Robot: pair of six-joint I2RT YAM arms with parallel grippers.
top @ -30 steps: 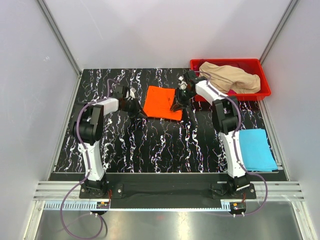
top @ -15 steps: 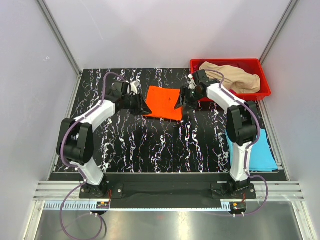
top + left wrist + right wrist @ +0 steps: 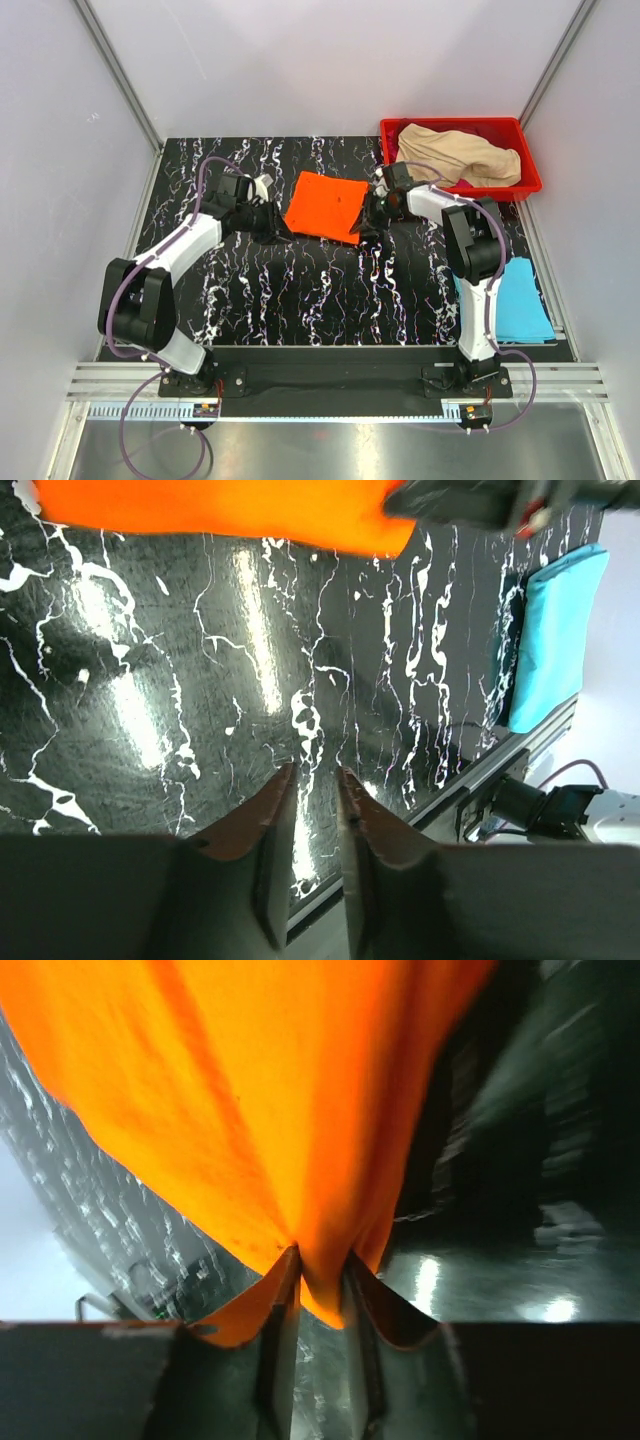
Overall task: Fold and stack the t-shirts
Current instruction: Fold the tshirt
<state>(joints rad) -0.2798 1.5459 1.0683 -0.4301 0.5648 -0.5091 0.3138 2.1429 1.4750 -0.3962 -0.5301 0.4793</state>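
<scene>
The bright orange t-shirt (image 3: 325,205) lies folded into a square on the black marbled table. My right gripper (image 3: 368,222) is at its near right corner. In the right wrist view the orange cloth (image 3: 250,1090) is pinched between the jaws of the right gripper (image 3: 320,1260), which is shut on it. My left gripper (image 3: 280,228) sits just off the shirt's near left corner. In the left wrist view the left gripper (image 3: 315,772) stands narrowly open with nothing in the gap, and the orange shirt (image 3: 220,505) lies ahead of it. A folded light blue t-shirt (image 3: 520,300) lies at the right.
A red plastic bin (image 3: 510,190) stands at the back right with a crumpled beige t-shirt (image 3: 460,155) in it. White walls close in the table on three sides. The light blue shirt (image 3: 560,630) lies near the table's front right edge.
My right gripper has come down to the orange shirt's near right corner and closed on the cloth. The left arm's elbow has swung outward to the left, and its gripper stays by the left corner.
</scene>
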